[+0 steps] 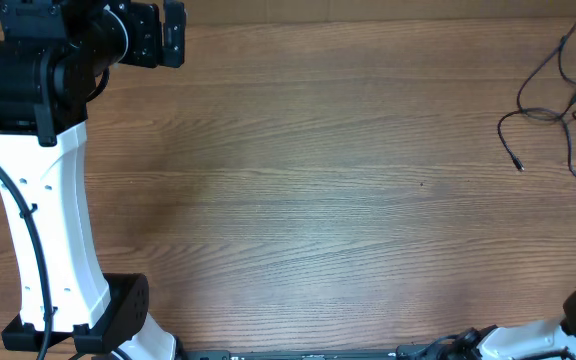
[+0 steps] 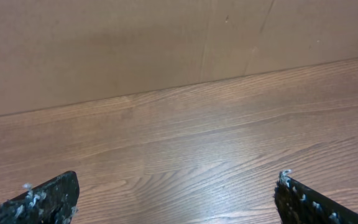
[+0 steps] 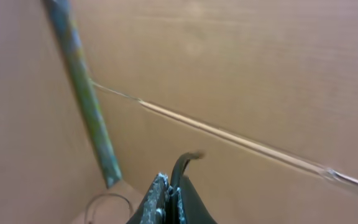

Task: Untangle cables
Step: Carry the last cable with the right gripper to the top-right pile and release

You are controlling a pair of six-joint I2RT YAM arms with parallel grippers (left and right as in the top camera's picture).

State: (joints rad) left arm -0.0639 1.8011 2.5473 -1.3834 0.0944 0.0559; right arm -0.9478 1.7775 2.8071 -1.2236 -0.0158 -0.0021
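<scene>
Likely the trouble is reach: the cables (image 1: 574, 97) lie in loose loops at the bench's (image 1: 318, 200) far right corner, running off the overhead view, so a blind pull could tighten a knot or drag them overboard. Left gripper (image 2: 176, 199), spread wide and empty, hovers at far left, well apart from them. Right gripper (image 3: 168, 202) is pressed closed facing a cardboard wall (image 3: 260, 62); whether it pinches a cord I cannot tell.

Cables (image 1: 574, 97) — far-right corner of table (image 1: 318, 200).
</scene>
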